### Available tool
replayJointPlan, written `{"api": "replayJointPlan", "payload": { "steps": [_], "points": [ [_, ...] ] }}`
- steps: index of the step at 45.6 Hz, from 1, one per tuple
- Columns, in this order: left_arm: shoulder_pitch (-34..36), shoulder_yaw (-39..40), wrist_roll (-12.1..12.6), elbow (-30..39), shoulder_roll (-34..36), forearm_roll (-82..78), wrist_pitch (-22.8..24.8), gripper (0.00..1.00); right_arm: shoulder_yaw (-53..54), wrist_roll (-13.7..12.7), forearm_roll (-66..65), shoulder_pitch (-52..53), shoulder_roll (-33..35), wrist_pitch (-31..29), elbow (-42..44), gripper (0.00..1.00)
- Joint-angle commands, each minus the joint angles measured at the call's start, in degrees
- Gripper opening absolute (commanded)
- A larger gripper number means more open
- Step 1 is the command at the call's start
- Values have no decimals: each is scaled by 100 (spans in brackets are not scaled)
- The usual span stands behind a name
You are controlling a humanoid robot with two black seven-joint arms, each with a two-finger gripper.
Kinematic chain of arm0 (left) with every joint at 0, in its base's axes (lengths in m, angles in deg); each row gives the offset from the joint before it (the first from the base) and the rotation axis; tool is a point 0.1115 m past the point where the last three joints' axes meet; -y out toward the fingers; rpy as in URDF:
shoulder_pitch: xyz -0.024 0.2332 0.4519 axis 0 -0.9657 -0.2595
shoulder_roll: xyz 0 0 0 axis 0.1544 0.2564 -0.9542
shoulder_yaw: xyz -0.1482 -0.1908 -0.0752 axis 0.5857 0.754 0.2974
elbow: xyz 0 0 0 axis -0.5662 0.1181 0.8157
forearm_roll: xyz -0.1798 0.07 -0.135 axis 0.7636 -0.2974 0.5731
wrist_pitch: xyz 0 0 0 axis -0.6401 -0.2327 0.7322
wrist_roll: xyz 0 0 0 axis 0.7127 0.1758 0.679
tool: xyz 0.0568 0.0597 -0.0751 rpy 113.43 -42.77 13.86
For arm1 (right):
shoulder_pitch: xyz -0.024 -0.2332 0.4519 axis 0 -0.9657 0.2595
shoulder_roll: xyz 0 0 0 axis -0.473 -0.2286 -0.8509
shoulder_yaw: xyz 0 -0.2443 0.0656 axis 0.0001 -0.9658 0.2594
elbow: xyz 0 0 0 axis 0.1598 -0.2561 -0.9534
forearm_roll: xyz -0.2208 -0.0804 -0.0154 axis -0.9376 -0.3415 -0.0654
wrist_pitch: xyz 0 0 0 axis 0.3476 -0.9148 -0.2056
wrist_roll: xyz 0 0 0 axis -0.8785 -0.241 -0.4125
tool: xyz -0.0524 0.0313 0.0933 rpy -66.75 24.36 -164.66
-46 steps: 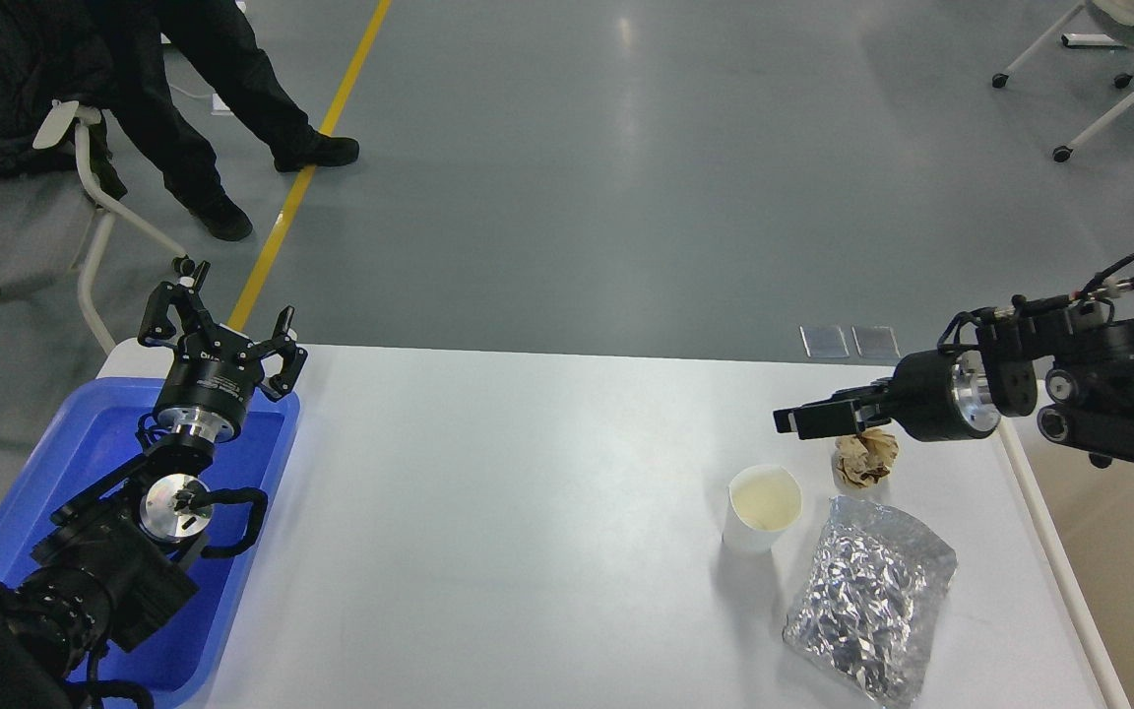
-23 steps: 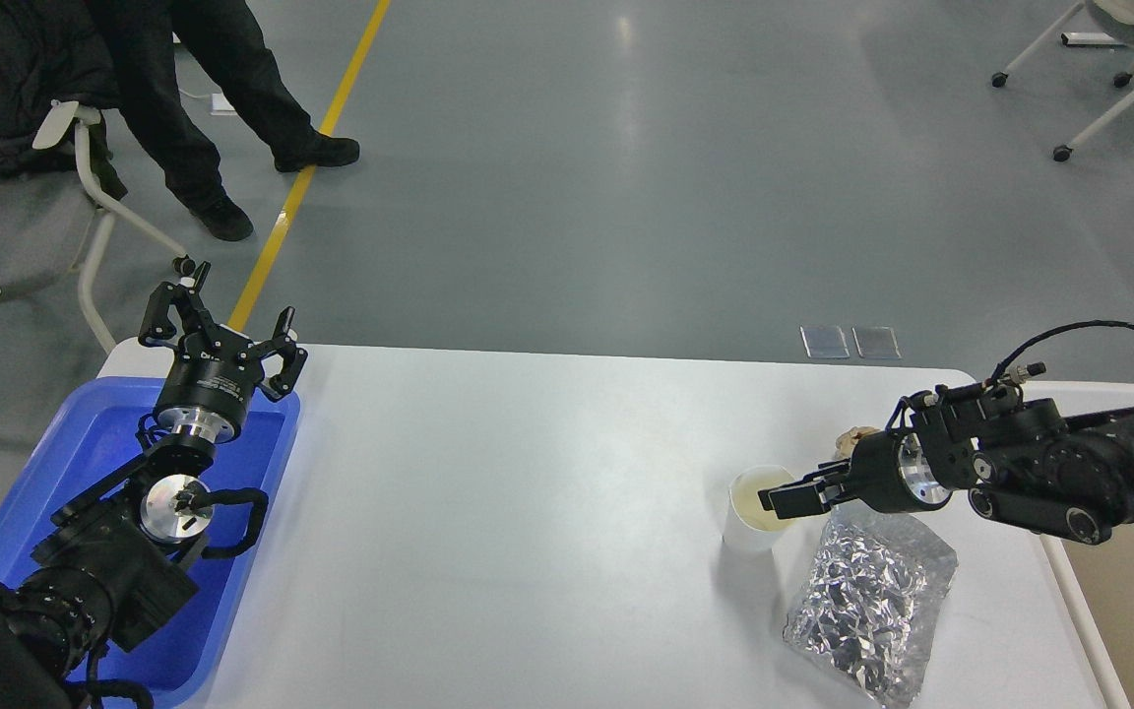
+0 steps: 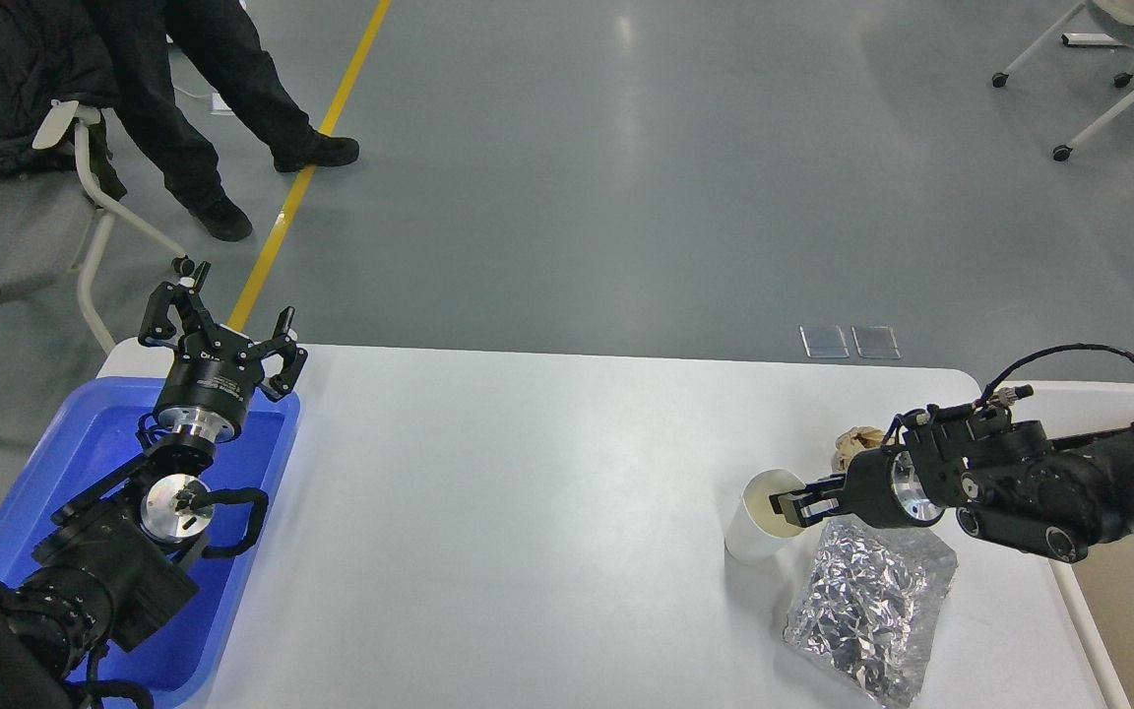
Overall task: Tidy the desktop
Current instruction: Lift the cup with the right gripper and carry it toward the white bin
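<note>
The white desktop (image 3: 528,492) carries a white paper cup (image 3: 751,535), a crumpled brown paper ball (image 3: 857,443) and a crinkled silver foil bag (image 3: 867,606) at its right end. My right gripper (image 3: 791,504) comes in from the right and is closed on the cup's right rim, with one finger inside the cup. The cup leans toward the gripper. The paper ball is partly hidden behind the right wrist. My left gripper (image 3: 222,330) is open and empty, pointing level over the far edge of the blue tray (image 3: 94,443).
The blue tray lies at the table's left end under my left arm. A beige white-rimmed bin (image 3: 1069,591) stands off the right edge. A person's legs (image 3: 222,118) and a chair (image 3: 94,226) are on the floor behind the left corner.
My right gripper came almost straight down to the cup's rim. The cup now leans and has shifted slightly. The left arm has not moved.
</note>
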Motion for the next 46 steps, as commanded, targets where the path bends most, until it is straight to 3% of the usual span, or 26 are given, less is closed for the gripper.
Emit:
{"api": "replayJointPlan", "payload": {
  "steps": [1, 18, 25, 35, 46],
  "points": [
    [0, 0, 0, 0, -1, 0, 0, 100, -2, 4, 18, -17, -8, -21, 57, 0],
    [0, 0, 0, 0, 7, 0, 0, 100, 235, 48, 448, 150, 71, -56, -118, 0],
    [9, 0, 0, 0, -1, 0, 0, 100, 639, 127, 721, 387, 422, -65, -487, 0],
    [9, 0, 0, 0, -1, 0, 0, 100, 1518, 127, 1143, 782, 1309, -293, -1138, 0],
    [0, 0, 0, 0, -1, 0, 0, 100, 2766, 135, 1582, 783, 2469, -1180, -1191, 0]
  ]
}}
